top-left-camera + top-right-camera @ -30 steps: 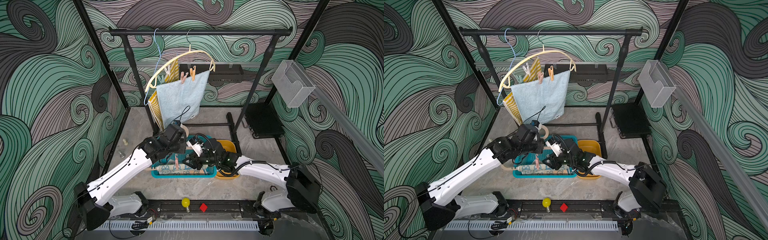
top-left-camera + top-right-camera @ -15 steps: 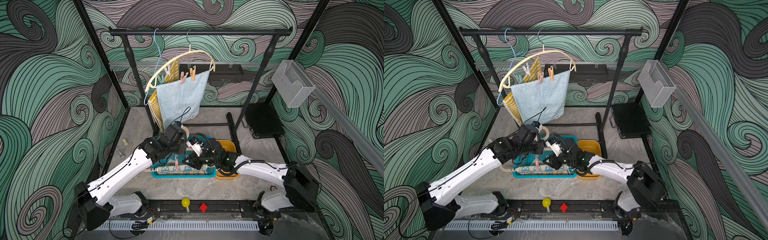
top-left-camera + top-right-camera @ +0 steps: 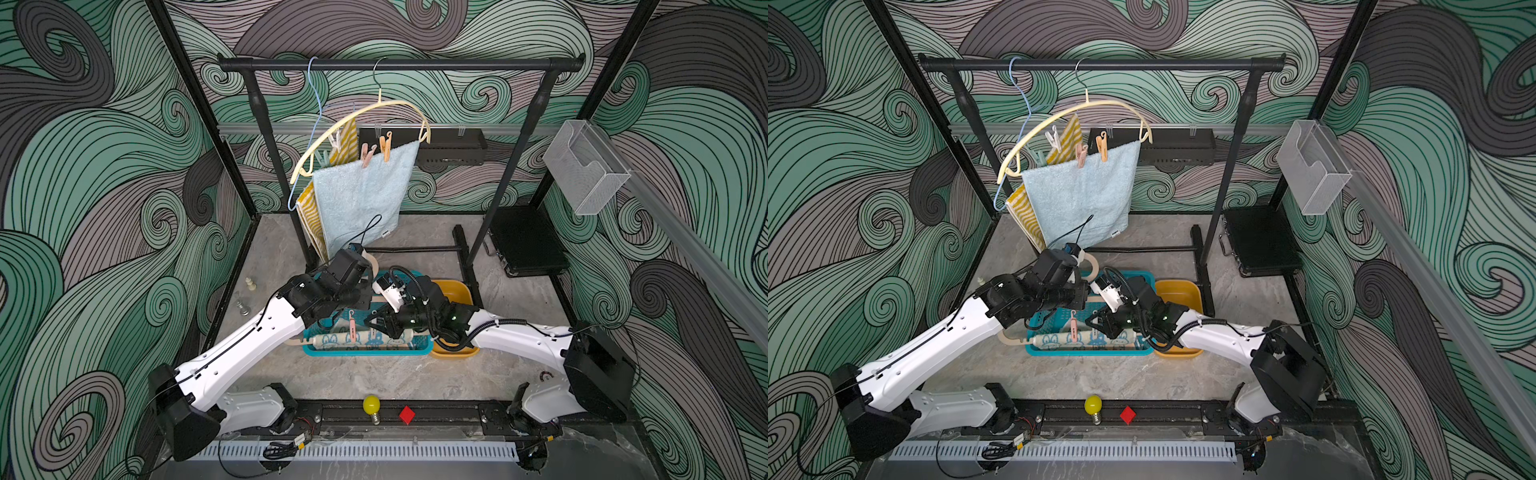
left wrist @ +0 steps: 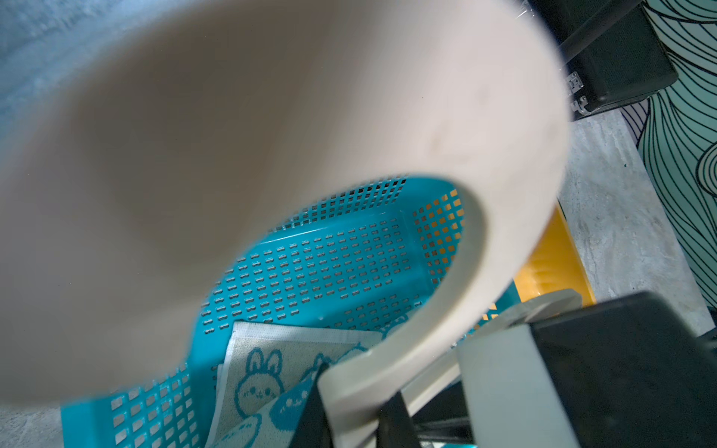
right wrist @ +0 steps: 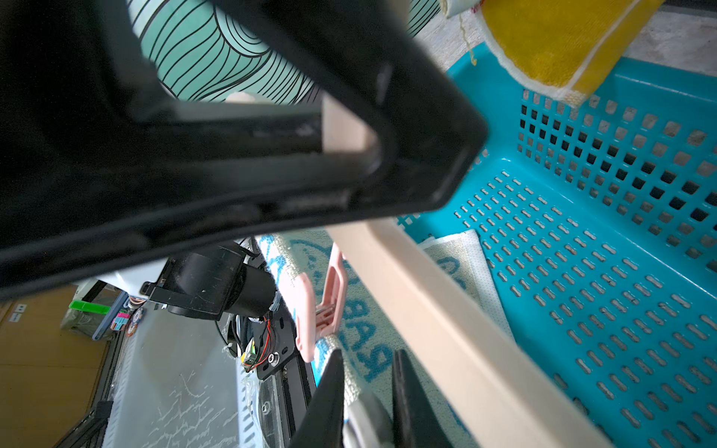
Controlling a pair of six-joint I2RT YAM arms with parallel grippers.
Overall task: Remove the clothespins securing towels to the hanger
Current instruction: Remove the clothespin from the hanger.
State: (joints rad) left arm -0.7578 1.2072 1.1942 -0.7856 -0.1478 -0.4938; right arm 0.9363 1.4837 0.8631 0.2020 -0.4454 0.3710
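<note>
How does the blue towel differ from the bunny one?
The blue towel is plain, the bunny towel printed. The blue towel hangs spread out from the rail; the bunny towel hangs from a beige hanger held over the basket. Each is clipped: the upper pink peg, the lower pink peg.

Swirl-patterned green walls (image 3: 104, 166), grey marbled floor (image 3: 374, 374) — black rail rack (image 3: 399, 64) at back.

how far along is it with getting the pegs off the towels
Done: no freed peg shows; the bunny towel on its beige hanger hangs over the teal basket.
In hand: left gripper grips that hanger; right gripper sits with jaws narrow around something pale, maybe a peg, beside a pink peg still clipped on.
Left: blue towel and yellow towel on the rack, orange peg and others still on.
</note>
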